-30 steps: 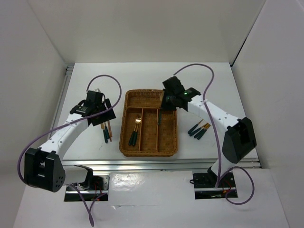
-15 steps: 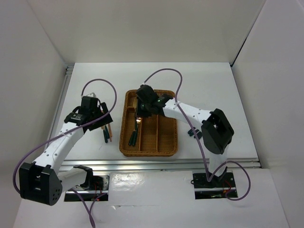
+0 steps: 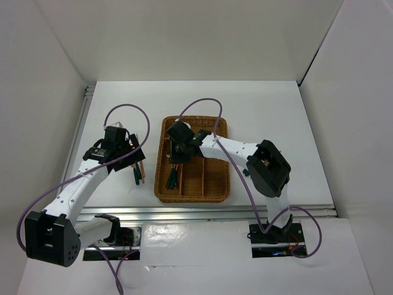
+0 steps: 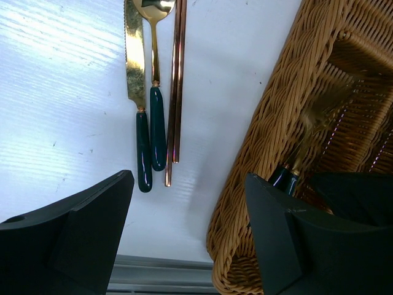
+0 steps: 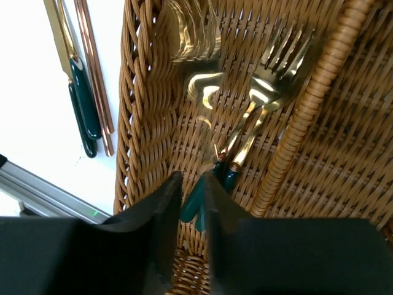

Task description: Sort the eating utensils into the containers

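The wicker tray (image 3: 191, 198) stands mid-table. My right gripper (image 3: 178, 153) (image 5: 193, 181) hangs low in its left long slot (image 5: 184, 123), jaws only slightly apart, so open. A teal handle (image 5: 191, 208) lies in the gap, apparently loose. Beside it lie two gold forks (image 5: 273, 64) and a blurred gold piece (image 5: 202, 86). Left of the tray, on the table, a gold knife (image 4: 142, 153), a spoon (image 4: 157, 129) and reddish chopsticks (image 4: 178, 92) lie side by side. My left gripper (image 3: 131, 160) (image 4: 189, 178) hovers open just short of their handle ends, holding nothing.
The tray's left wall (image 4: 264, 153) rises close beside my left gripper's right finger (image 4: 276, 233). A woven divider (image 5: 301, 123) bounds the left slot. More teal-handled utensils (image 3: 247, 171) lie right of the tray, mostly hidden by the right arm. An aluminium rail (image 4: 159, 276) edges the table.
My right arm swung from the tray's right side across to its left slot, carrying a utensil, and its jaws have just begun to part. The left gripper shifted slightly and opened a little wider.
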Robot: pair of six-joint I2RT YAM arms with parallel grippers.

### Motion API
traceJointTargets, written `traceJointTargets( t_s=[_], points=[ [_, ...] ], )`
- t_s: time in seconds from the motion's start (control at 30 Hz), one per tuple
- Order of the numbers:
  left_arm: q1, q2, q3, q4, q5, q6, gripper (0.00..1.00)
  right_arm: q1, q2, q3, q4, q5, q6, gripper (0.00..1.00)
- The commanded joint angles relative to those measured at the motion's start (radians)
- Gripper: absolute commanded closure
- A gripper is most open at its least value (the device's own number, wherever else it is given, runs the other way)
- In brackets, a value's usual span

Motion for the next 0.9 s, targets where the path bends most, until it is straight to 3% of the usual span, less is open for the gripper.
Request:
traceJointTargets(
  t_s=[0.0, 0.03, 0.2, 0.47, 0.7, 0.87],
  points=[
    [0.006, -0.008, -0.005, 0.013, -0.007, -0.009, 0.13, -0.001, -0.006, 0.067, -0.007, 0.024, 0.0, 0.69],
    [0.006, -0.008, -0.005, 0.013, -0.007, -0.009, 0.13, -0.001, -0.006, 0.076, -0.019, 0.024, 0.0, 0.62],
    [0.006, 0.002, -0.005, 0.022, -0.016, -0.009, 0.13, -0.001, -0.03, 0.097, -0.052, 0.08, -0.021, 0.47],
    [0.015, 0.046, -0.036, 0.042, -0.063, -0.038, 0.13, -0.031, -0.153, 0.095, -0.116, 0.265, -0.059, 0.42],
    [0.058, 0.103, -0.064, 0.081, -0.086, -0.067, 0.17, -0.281, -0.277, -0.088, -0.141, 0.218, -0.081, 0.46],
    [0.067, 0.141, -0.073, 0.108, -0.077, -0.077, 0.24, -0.318, -0.302, -0.154, -0.15, 0.288, -0.118, 0.47]
  ],
)
